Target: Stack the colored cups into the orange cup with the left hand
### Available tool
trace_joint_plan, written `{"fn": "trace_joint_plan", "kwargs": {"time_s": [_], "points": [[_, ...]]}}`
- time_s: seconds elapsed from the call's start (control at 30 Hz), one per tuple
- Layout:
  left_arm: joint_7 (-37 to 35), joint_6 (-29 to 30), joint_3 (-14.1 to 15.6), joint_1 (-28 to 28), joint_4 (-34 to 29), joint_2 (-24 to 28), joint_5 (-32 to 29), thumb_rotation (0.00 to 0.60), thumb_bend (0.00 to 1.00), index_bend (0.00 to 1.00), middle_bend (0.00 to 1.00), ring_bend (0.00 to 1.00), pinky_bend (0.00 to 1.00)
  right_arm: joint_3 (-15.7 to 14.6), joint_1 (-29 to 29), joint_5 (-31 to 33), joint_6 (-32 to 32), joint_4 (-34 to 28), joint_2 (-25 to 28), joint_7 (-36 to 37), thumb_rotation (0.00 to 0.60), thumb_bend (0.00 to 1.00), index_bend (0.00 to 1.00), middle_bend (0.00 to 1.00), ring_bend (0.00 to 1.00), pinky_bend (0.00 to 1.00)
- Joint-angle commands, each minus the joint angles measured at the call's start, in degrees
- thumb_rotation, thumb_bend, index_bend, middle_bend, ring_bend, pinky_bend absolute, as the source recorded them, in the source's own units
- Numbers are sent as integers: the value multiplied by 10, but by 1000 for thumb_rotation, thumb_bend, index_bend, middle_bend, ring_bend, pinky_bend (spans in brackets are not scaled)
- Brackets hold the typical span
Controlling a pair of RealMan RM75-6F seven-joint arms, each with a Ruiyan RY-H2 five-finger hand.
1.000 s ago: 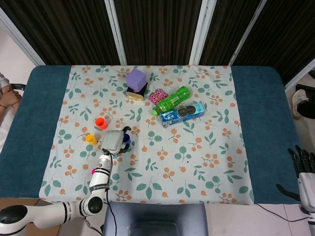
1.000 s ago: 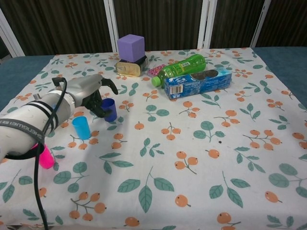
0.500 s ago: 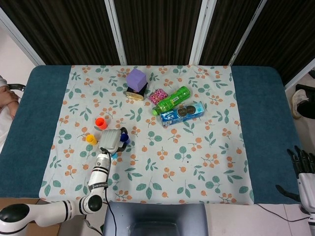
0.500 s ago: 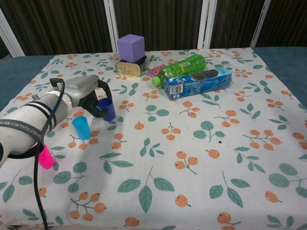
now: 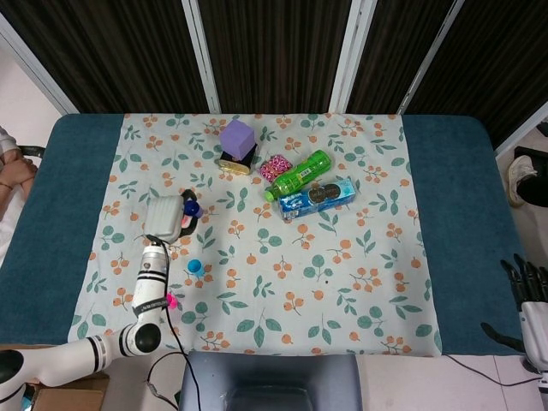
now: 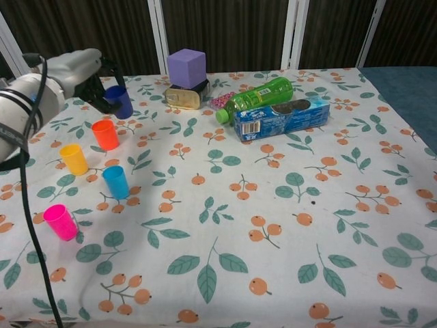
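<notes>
Now the left hand (image 6: 82,72) carries the dark blue cup (image 6: 119,101) in the air, its fingers clamped around it.

The orange cup (image 6: 105,134) stands upright on the surface (image 6: 287,225), just below and nearer the camera than the held cup. In my judgement the hand must bring the cup above it, then down. The right hand (image 5: 525,295), fingers apart, waits far away.

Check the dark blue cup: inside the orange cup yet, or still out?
Out. The left robot hand holds the dark blue cup in the air beside the empty, upright orange cup.
</notes>
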Motion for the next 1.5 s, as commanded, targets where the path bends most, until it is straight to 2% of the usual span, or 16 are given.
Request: {"fn": "trace_joint_plan", "kwargs": {"time_s": [0.03, 0.33, 0.67, 0.73, 0.8, 0.97, 1.1, 1.17, 1.33, 1.5], "points": [[-1, -5, -2, 5, 8, 14, -15, 600, 340, 526, 1000, 1000, 1000, -1, 0, -1, -1, 0, 0, -1, 600, 229, 0, 0, 0, 0], [-20, -32, 21, 8, 58, 6, -25, 600, 338, 527, 1000, 1000, 1000, 0, 0, 1, -1, -1, -1, -3, 600, 229, 0, 0, 0, 0], [-40, -49, 29, -1, 113, -21, -23, 600, 337, 522, 1000, 1000, 1000, 0, 0, 1, -1, -1, 1, 3, 600, 229, 0, 0, 0, 0], [-48, -49, 31, -1, 124, -26, -17, 600, 339, 460, 1000, 1000, 1000, 0, 0, 1, -1, -1, 1, 3, 600, 229, 0, 0, 0, 0], [-53, -48, 32, -2, 134, -30, -10, 600, 343, 343, 1000, 1000, 1000, 0, 0, 1, -1, -1, 1, 3, 600, 229, 0, 0, 0, 0], [-67, -51, 32, -1, 140, -33, -2, 600, 344, 188, 1000, 1000, 1000, 0, -1, 2, 1, -1, 2, 4, 600, 229, 0, 0, 0, 0], [-62, -51, 36, 5, 114, -20, -2, 600, 350, 26, 1000, 1000, 1000, 0, 0, 2, 0, 0, 1, 3, 600, 229, 0, 0, 0, 0], [-58, -50, 36, 8, 95, -11, -5, 600, 351, 1, 1000, 1000, 1000, 0, 0, 2, -2, -1, 1, 2, 600, 230, 0, 0, 0, 0], [-63, -29, 51, 33, 10, 32, 17, 600, 350, 23, 1000, 1000, 1000, -1, -1, 0, 0, -1, 1, 3, 600, 229, 0, 0, 0, 0], [-71, -25, 86, 74, -90, 93, 22, 600, 350, 159, 1000, 1000, 1000, -2, -1, -2, 0, 0, 0, 1, 600, 229, 0, 0, 0, 0]]}}
